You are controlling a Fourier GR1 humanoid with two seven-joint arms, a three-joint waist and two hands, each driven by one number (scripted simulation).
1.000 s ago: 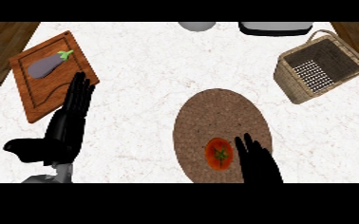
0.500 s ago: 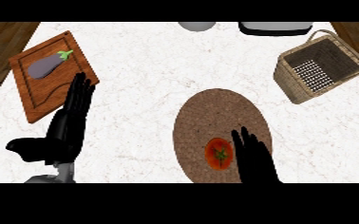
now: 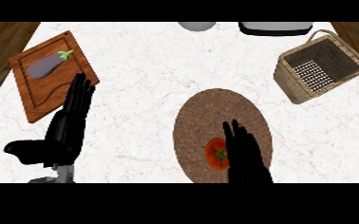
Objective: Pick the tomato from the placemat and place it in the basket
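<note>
**One tomato slightly covered on the placemat**

A thin strip of the tomato (image 3: 216, 154) is hiding under the right hand (image 3: 245, 154), whose straight fingers are lying open over its right side. Red with a green stem, it is sitting on the lower part of the round woven placemat (image 3: 210, 114). The wicker basket (image 3: 291, 76) is standing well apart at the bench's (image 3: 154, 61) right edge, partly cut off. The left hand (image 3: 67, 123) is resting open at the left, fingers overlapping a wooden board (image 3: 42, 92) carrying an eggplant (image 3: 45, 66).
</note>
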